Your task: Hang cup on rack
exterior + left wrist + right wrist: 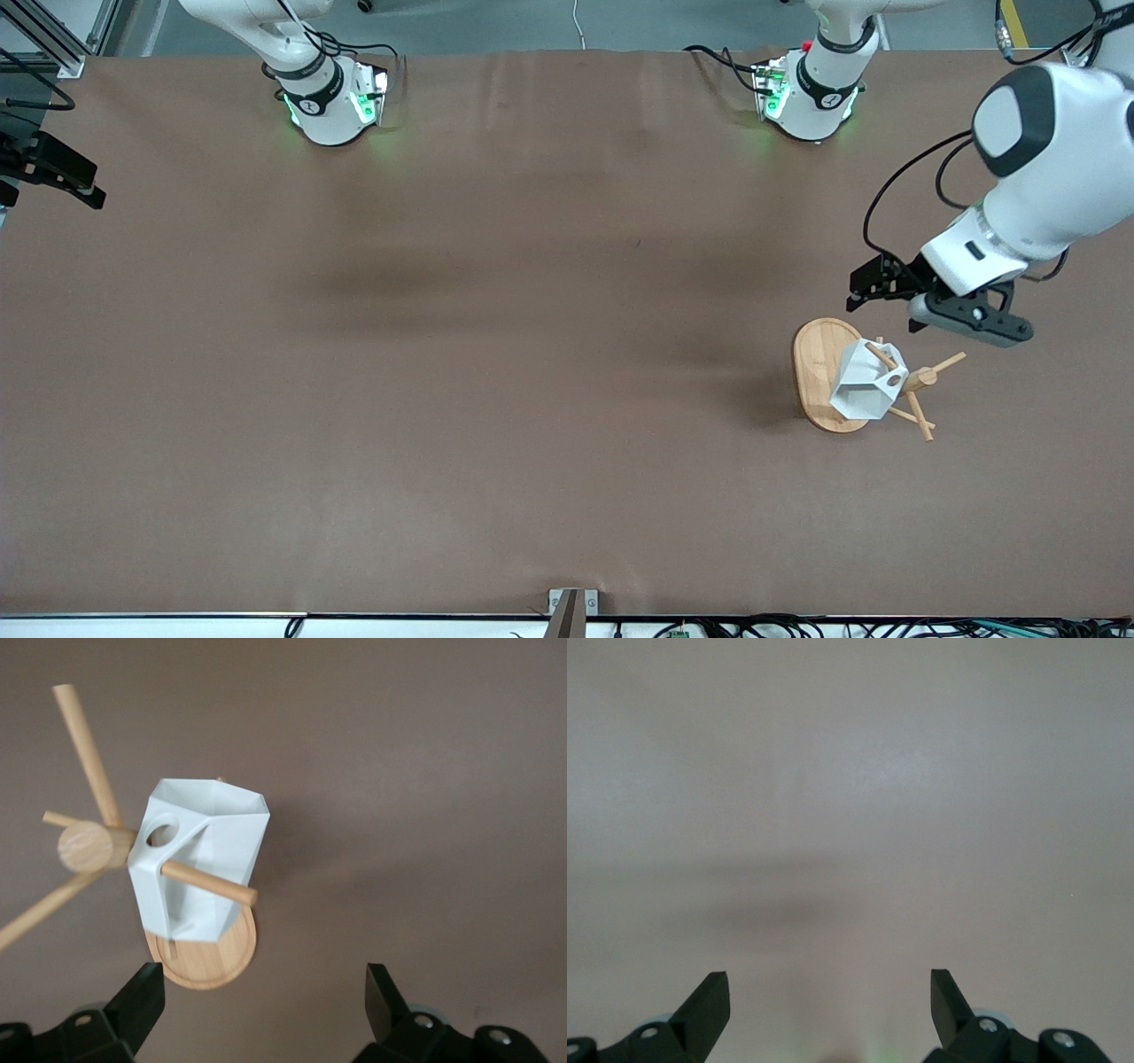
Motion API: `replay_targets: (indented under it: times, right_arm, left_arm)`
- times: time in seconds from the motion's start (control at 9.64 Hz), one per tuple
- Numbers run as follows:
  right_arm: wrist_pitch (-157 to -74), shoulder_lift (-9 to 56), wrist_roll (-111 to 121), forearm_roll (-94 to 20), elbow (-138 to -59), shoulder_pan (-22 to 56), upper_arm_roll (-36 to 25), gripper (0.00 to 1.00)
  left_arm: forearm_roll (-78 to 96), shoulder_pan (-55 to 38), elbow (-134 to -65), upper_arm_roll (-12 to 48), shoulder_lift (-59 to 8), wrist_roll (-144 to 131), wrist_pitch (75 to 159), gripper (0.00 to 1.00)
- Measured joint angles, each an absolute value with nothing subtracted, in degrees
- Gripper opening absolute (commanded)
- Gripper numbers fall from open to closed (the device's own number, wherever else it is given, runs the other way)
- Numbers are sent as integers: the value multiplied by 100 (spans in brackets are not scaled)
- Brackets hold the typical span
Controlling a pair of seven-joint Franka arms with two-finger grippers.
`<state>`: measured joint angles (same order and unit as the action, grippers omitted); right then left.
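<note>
Front view: a brown table (496, 372) fills the scene, grey floor along its top edge. The left gripper (873, 288) hangs empty, fingers spread, just above the rack (824, 372) at the left arm's end. The cup (866, 379) hangs on a peg there. The right gripper (53, 173) waits at the other end.

Left wrist view: the left gripper (257, 997) is wide open, holding nothing; cup (199, 859) and rack (89, 846) sit ahead of its fingertips, a peg through the handle hole.

Right wrist view: the right gripper (828, 997), wide open and empty, faces bare table (850, 815).
</note>
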<state>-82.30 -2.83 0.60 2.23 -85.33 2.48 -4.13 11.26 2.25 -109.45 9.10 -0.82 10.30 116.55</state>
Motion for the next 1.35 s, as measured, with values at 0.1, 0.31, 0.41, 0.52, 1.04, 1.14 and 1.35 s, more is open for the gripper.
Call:
replay_targets:
  times: [0.1,0.31,0.41,0.52,1.04,1.14,1.35]
  right_arm:
    - [-8230,-283,61,223,-8532,248,-413,100]
    - [-8230,-283,61,223,-8533,249,-411,100]
    - [-8235,-283,61,223,-8532,250,-410,100]
    - [-8248,-283,61,223,-8524,258,-407,100]
    - [-8249,-283,61,223,-8503,292,-400,100]
    - [-8249,-283,61,223,-8503,292,-405,100]
    - [-8244,-283,61,223,-8506,291,-414,100]
  left_arm:
    - [991,223,-10881,910,52,701,11399,100]
    - [451,214,-10415,914,200,15,10674,100]
    - [351,217,-10073,913,216,-142,10355,100]
    - [282,232,-9784,904,213,-172,10114,100]
    - [-227,483,-9207,1202,203,-240,9520,100]
    - [-227,493,-9120,1212,204,-343,9289,100]
    - [-77,507,-9020,1216,204,-490,9077,100]
